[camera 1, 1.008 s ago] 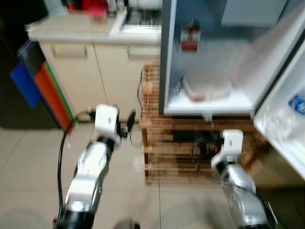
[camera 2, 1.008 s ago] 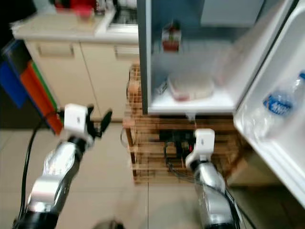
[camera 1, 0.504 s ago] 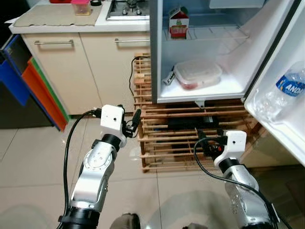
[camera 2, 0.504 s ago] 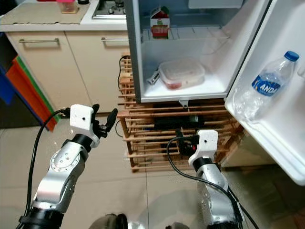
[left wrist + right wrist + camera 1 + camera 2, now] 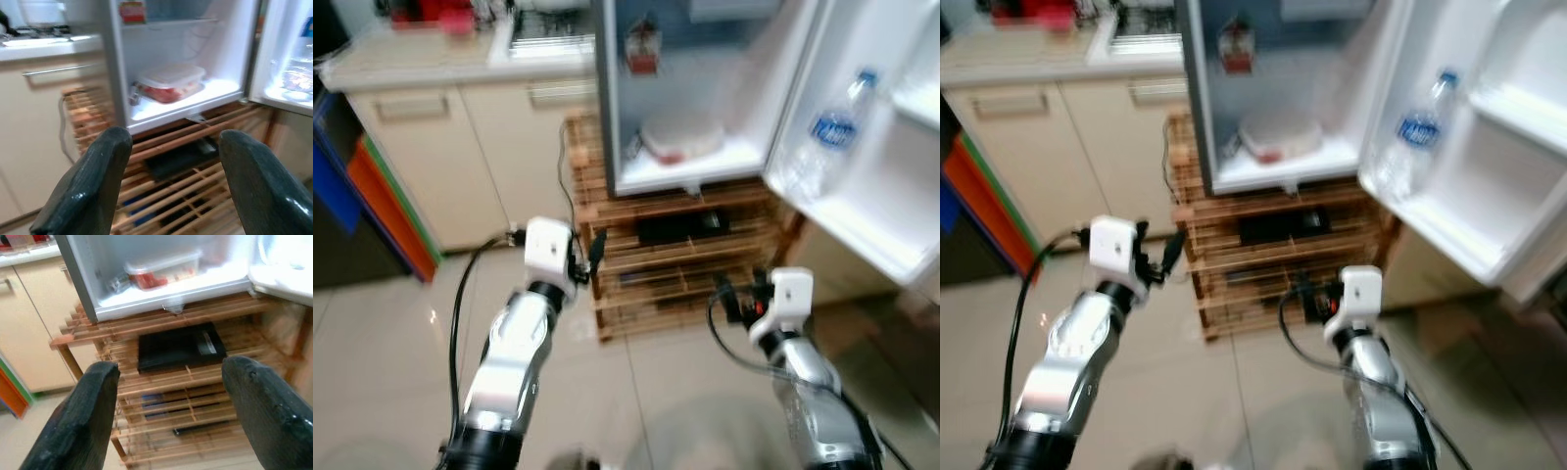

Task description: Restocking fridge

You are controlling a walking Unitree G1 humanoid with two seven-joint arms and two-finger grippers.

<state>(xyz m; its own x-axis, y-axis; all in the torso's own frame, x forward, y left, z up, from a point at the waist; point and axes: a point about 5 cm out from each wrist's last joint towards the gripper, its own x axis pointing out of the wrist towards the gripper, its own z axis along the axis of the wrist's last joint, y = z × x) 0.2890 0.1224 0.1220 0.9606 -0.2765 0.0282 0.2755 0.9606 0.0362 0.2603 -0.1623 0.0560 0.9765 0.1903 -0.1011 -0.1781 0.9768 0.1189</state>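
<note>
View swung right since earlier frame; fridge (image 5: 705,88) door open. Left claw (image 5: 166,181), right claw (image 5: 171,416): both spread, empty. Stocked: food container (image 5: 168,82), water bottle (image 5: 822,137). Restocking incomplete.

Both silver arms reach forward toward 12 o'clock. The left gripper (image 5: 168,161) and the right gripper (image 5: 168,396) hold their black fingers spread wide, empty.

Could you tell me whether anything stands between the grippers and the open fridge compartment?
Nothing visible does. The fridge stands open on a wooden rack, its door swung to the robot's right. The left gripper and right gripper, jaws open and empty, point at the rack below the lidded container on the shelf.
</note>
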